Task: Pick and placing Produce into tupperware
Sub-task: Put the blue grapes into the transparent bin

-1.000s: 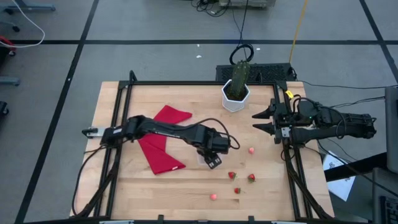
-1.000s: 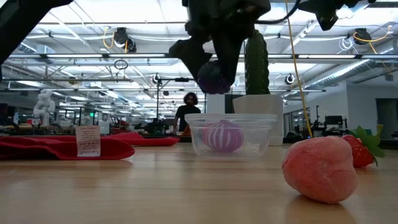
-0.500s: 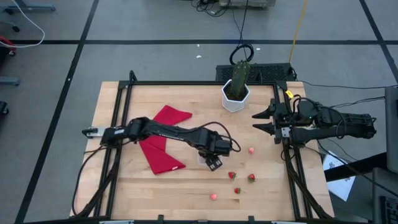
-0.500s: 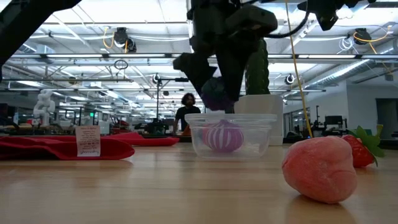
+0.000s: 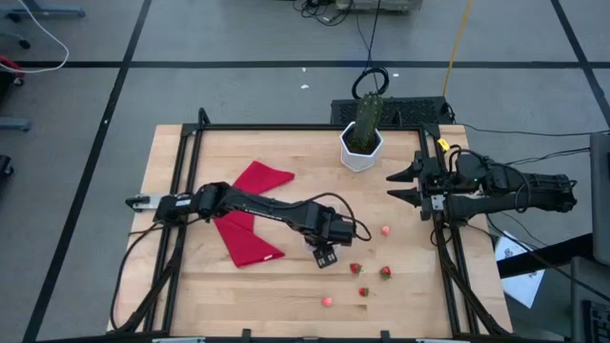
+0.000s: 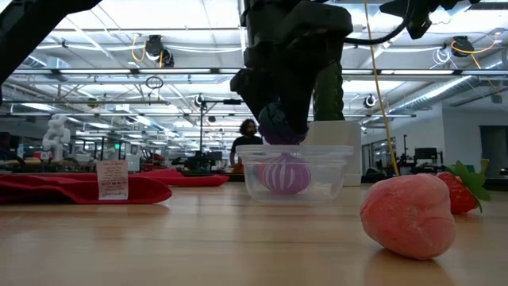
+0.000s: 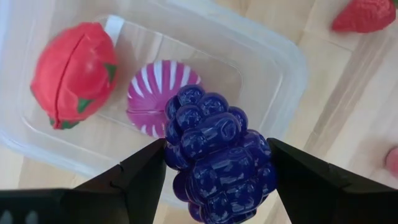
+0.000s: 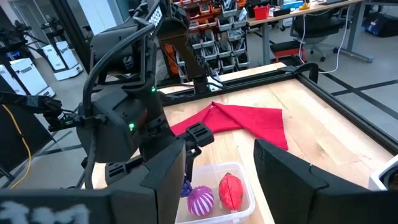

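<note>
Left tool gripped a knobbly purple toy grape cluster above the clear rectangular plastic container, which held two pieces; five lay loose on the desk. Right tool waited, fingers apart.

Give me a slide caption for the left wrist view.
Left gripper holds purple grapes above the tupperware.

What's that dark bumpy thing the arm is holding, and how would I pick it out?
Find the red cloth on the wooden table; just right of it the left end effector hangs over a clear tupperware. It grips a purple grape cluster, the only dark, knobbly piece; the other produce is red, pink or striped purple and white.
</note>
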